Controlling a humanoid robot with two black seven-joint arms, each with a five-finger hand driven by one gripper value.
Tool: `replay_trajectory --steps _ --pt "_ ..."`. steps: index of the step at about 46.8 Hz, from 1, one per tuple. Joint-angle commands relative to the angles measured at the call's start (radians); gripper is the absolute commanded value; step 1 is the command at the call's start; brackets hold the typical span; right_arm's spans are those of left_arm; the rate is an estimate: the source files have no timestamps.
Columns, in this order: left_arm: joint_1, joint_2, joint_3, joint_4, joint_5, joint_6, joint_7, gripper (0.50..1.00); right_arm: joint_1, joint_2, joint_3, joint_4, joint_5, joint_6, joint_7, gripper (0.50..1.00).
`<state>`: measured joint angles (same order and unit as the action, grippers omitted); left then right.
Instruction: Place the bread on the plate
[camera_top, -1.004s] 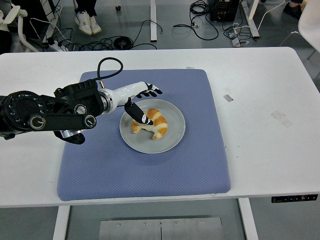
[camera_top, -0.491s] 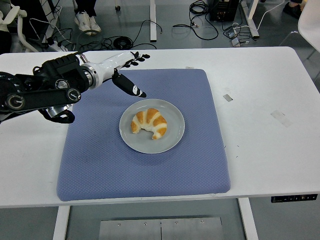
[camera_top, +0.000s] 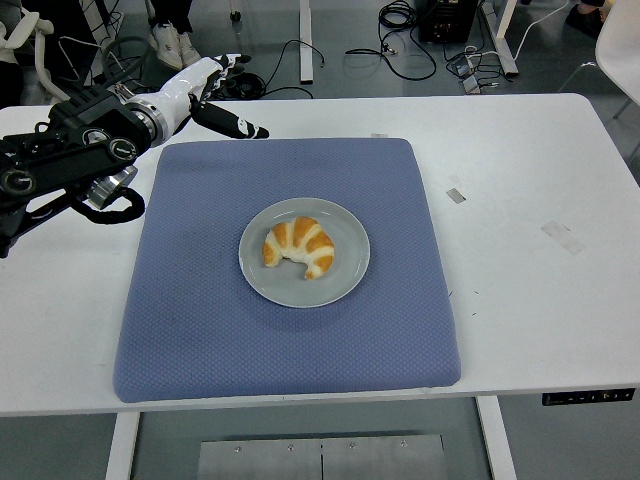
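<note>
Looking across the white tabletop (camera_top: 520, 200), the biggest thing on it is the blue mat (camera_top: 200, 320), square to the near edge and covering the middle. Dead centre on the mat sits the grey plate (camera_top: 352, 262), and on the plate lies the bread (camera_top: 298, 246), a croissant curled like a crescent, golden with pale bands, wholly inside the rim and touching nothing else. Nothing else is on that plate.

Up at the far left corner of the mat, the left hand (camera_top: 215, 95) hangs in the air, well apart from the plate. Its fingers are spread and loose, thumb pointing toward the mat, and it is holding nothing. No right arm in sight anywhere.

By my reckoning the placing is done: bread is on plate, hand is free. What is left looks like the retreat only. The next move calls for little more than carrying that arm clear toward the left edge, high enough not to drag on the mat or clip the plate rim and shift the bread.
</note>
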<state>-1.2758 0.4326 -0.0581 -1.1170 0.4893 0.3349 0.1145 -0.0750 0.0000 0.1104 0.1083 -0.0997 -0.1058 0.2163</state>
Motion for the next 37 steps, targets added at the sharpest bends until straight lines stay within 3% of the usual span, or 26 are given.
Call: replay_trajectory --steps 1,7,15,25,37 --pt "0.016 -0.014 -0.034 0.042 0.0 -0.02 -0.009 0.981 -0.002 0.0 0.0 -0.001 0.0 0.0 0.0 1.0" --pt "0.029 -0.064 -0.081 0.178 -0.015 -0.14 -0.033 0.981 0.0 0.0 0.0 0.001 0.0 0.0 0.0 1.0" --pt "0.032 -0.086 -0.155 0.308 -0.19 -0.293 -0.087 0.981 0.0 0.0 0.0 0.001 0.0 0.0 0.0 1.0" --pt "0.07 -0.135 -0.235 0.4 -0.311 -0.361 -0.093 0.981 0.0 0.0 0.0 0.001 0.0 0.0 0.0 1.0" --pt "0.135 -0.18 -0.348 0.546 -0.321 -0.464 -0.113 0.983 0.0 0.0 0.0 -0.001 0.0 0.0 0.0 1.0"
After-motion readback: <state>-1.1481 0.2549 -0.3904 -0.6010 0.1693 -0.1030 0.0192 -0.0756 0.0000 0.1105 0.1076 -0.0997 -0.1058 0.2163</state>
